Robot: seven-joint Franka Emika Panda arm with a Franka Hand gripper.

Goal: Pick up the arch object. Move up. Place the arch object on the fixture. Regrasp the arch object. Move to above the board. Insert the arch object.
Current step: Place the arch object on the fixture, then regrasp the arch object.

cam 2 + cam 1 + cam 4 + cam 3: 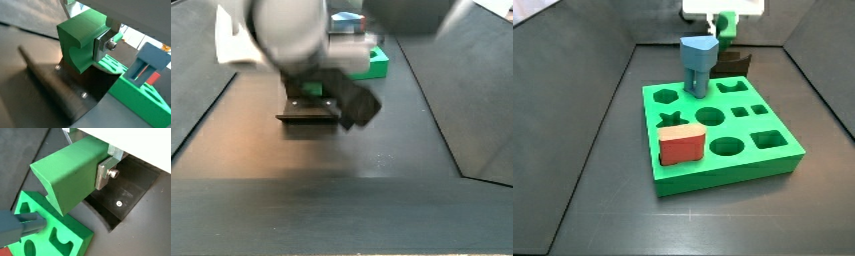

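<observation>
My gripper (723, 22) is at the far end of the floor, shut on the arch object (70, 175), a green block with a curved notch (79, 45). One silver finger (105, 44) presses its side; the other is hidden behind it. The arch object hangs right over the dark fixture (60, 87), which also shows in a side view (735, 63). I cannot tell whether they touch. The bright green board (734, 140) lies nearer the front, beside the fixture (130, 190) in a wrist view.
A tall blue peg (698, 62) stands in the middle of the board's far row and a red-brown cube (681, 146) sits at its front left. Dark walls enclose the floor. In a side view the arm hides the gripper above the fixture (305, 113).
</observation>
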